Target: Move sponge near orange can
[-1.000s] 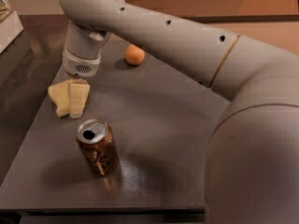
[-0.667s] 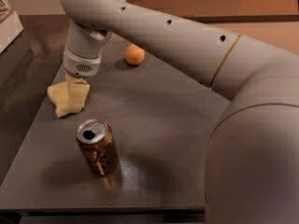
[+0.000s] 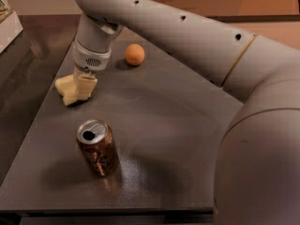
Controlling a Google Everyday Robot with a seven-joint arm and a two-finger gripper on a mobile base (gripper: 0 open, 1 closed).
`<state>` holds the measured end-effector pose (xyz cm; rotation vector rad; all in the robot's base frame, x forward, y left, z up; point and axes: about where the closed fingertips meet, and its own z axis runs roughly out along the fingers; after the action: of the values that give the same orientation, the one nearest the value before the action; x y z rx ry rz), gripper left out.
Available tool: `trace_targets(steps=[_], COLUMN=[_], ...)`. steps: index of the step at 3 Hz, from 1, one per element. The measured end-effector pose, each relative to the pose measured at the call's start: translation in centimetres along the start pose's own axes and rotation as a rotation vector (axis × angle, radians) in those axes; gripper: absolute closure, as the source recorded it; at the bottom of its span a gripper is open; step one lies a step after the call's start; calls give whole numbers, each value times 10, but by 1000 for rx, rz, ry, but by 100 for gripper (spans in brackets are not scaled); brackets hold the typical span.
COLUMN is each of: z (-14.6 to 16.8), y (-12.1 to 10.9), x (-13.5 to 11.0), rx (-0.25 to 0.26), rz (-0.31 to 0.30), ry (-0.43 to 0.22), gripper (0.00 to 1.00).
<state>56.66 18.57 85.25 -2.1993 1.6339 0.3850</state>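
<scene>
The pale yellow sponge is at the left of the dark table, with a thin shadow under it. My gripper comes down on it from above and is shut on it; one pale finger covers the sponge's right side. The brownish-orange can stands upright near the table's front, below and a little right of the sponge, about a can's height away from it. Its silver top and dark hole face up.
A small round orange fruit lies behind and to the right of the gripper. My big pale arm fills the right side. A light box stands at the far left. The table's front edge is just below the can.
The gripper and the sponge have moved together a little up and to the right in the view. The can and the fruit have not moved.
</scene>
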Motion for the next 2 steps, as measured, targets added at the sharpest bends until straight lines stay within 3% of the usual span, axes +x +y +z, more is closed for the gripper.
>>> trace_targets(steps=[1, 2], z=[-25, -45], y=[-5, -3], x=[21, 44], rx=[30, 49], rz=[9, -6], ry=[1, 10], gripper=[100, 100])
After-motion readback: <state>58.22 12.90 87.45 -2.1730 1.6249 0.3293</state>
